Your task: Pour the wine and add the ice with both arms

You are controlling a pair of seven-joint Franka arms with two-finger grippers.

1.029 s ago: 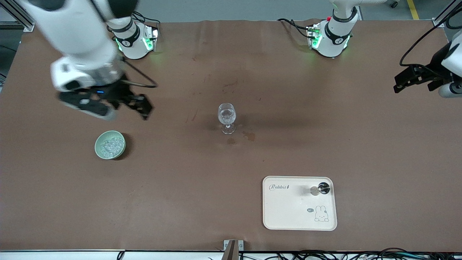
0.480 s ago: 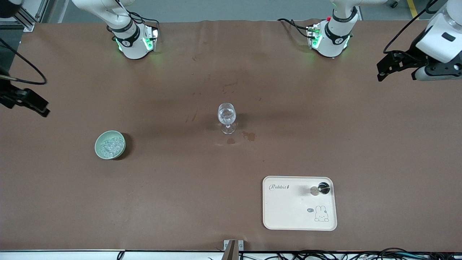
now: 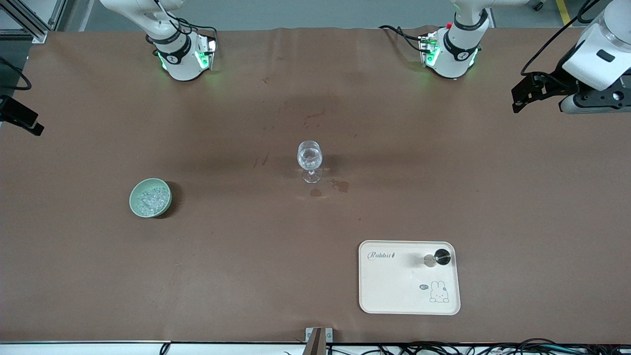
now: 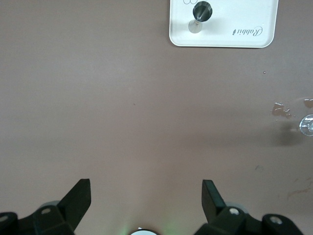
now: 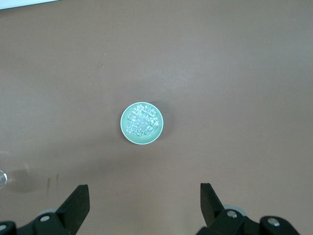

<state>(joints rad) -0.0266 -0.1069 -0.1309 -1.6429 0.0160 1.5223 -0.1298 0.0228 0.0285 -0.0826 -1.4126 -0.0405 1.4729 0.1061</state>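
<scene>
A clear wine glass [image 3: 309,165] stands upright mid-table with clear glittery contents in its bowl. Small dark wet spots of wine [image 3: 340,186] mark the brown cloth beside its foot; they also show in the left wrist view [image 4: 281,110]. A green bowl [image 3: 150,197] holds a heap of ice [image 5: 141,120]. My left gripper [image 3: 517,98] is open and empty, up over the left arm's end of the table [image 4: 146,196]. My right gripper [image 3: 24,123] is open and empty, up over the table edge at the right arm's end [image 5: 142,198], partly out of the front view.
A cream tray [image 3: 394,286] with a rabbit print lies nearer the front camera than the glass; a small black-topped stopper [image 3: 438,257] stands on it, seen also in the left wrist view [image 4: 200,12]. Both green-lit bases stand along the table edge farthest from the front camera.
My right arm has swung away from above the bowl out to the table edge at its end. My left gripper has shifted slightly toward the bases.
</scene>
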